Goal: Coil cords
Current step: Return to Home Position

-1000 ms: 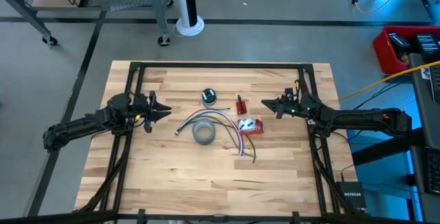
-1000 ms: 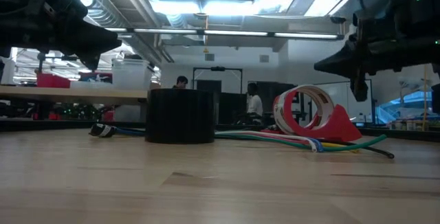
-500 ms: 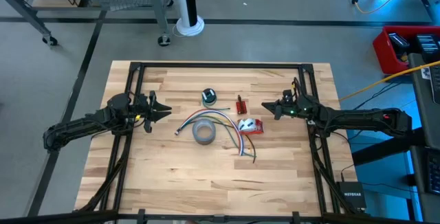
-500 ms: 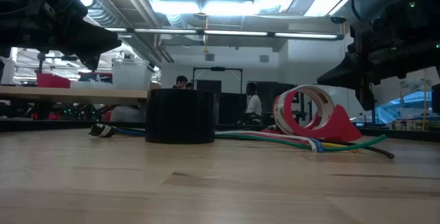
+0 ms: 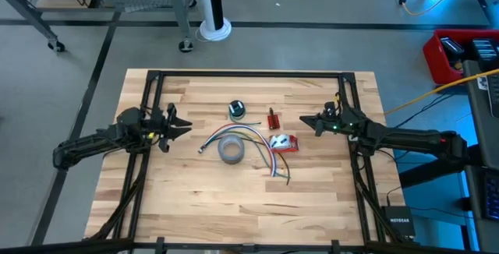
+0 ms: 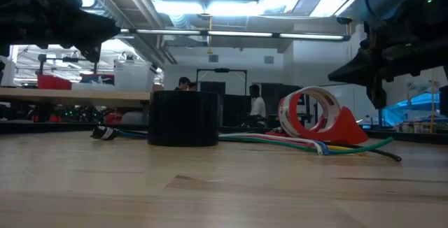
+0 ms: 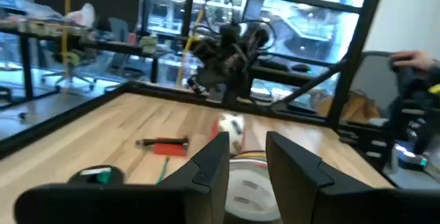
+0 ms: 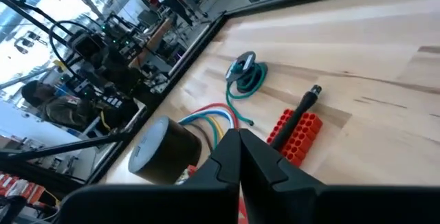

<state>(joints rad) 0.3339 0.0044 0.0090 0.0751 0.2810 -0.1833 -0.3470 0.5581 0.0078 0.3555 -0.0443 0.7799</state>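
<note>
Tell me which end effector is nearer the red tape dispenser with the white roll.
Right. The right end effector hovers close by the red tape dispenser; the left end effector hangs well off, beyond the grey tape roll.

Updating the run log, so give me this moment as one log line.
left gripper: open, raised at left | right gripper: shut, raised at right | green cord: coiled, lying free on table

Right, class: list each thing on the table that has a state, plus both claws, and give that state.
green cord: coiled, lying flat.
coloured wires: loose, uncoiled.
grey tape roll: lying flat.
tape dispenser: upright.
left claw: open, empty, above the table.
right claw: shut, empty.
</note>
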